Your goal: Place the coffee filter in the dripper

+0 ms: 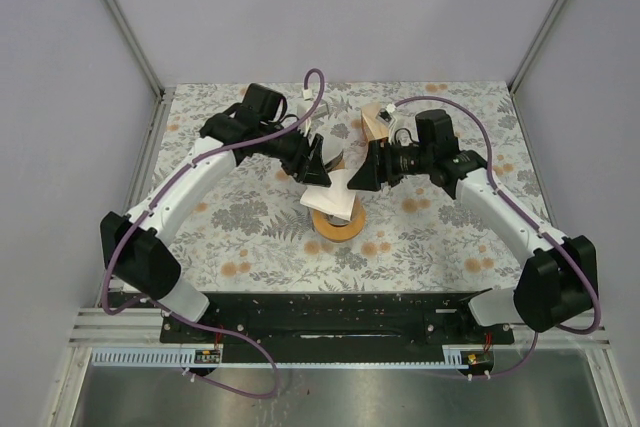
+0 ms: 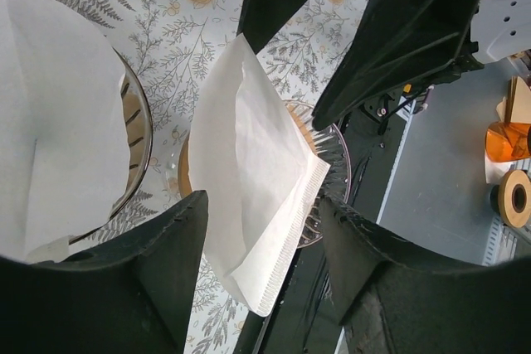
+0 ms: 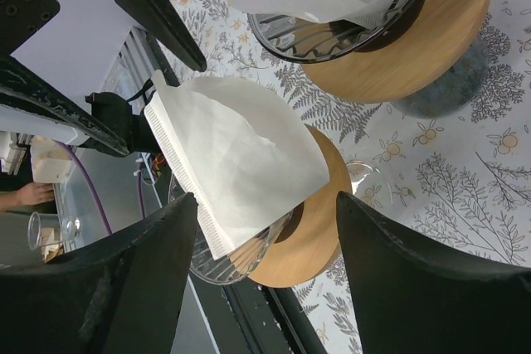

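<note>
Paper filter (image 2: 249, 147) lay folded flat, propped on the dripper (image 3: 319, 230) rim, not seated. Left gripper (image 2: 264, 205) and right gripper (image 3: 265, 198) were both spread wide, holding nothing. Likely featherlight, floppy and easily creased; best pinched gently at the crimped seam.

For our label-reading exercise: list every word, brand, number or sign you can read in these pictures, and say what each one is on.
No text can be read in any view.
The coffee filter and the dripper show no print.
The small tags on the base rail are too small to read.
</note>
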Robot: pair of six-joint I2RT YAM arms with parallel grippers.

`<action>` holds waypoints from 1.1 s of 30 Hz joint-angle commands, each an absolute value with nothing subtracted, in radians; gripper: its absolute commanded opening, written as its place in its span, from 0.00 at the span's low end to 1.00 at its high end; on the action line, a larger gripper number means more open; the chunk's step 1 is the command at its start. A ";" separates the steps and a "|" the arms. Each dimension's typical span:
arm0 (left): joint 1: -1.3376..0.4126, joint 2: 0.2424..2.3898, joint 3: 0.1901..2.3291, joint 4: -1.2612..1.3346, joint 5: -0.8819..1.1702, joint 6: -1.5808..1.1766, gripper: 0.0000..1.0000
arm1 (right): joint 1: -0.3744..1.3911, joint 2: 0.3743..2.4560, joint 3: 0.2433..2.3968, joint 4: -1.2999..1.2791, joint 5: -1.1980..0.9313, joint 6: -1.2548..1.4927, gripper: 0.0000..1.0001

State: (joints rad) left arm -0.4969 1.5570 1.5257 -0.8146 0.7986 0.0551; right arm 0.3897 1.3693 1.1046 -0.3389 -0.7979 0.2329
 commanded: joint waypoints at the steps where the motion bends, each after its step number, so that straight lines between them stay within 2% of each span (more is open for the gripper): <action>1: -0.506 1.563 1.586 -0.781 0.854 0.049 0.59 | 0.379 1.378 1.092 -0.247 -0.857 0.259 0.74; 16: -0.541 1.629 1.608 -0.831 0.902 0.055 0.47 | 0.379 1.394 1.072 -0.190 -0.879 0.298 0.73; 21: -0.564 1.640 1.620 -0.860 0.890 0.087 0.36 | 0.379 1.390 1.068 -0.176 -0.885 0.304 0.73; 25: -0.584 1.644 1.647 -0.899 0.848 0.124 0.15 | 0.377 1.375 1.069 -0.178 -0.887 0.299 0.73; 29: -0.607 1.622 1.698 -0.946 0.760 0.192 0.00 | 0.377 1.341 1.098 -0.248 -0.868 0.259 0.73; 33: -0.669 1.574 1.712 -0.980 0.641 0.293 0.00 | 0.374 1.286 1.149 -0.379 -0.816 0.172 0.75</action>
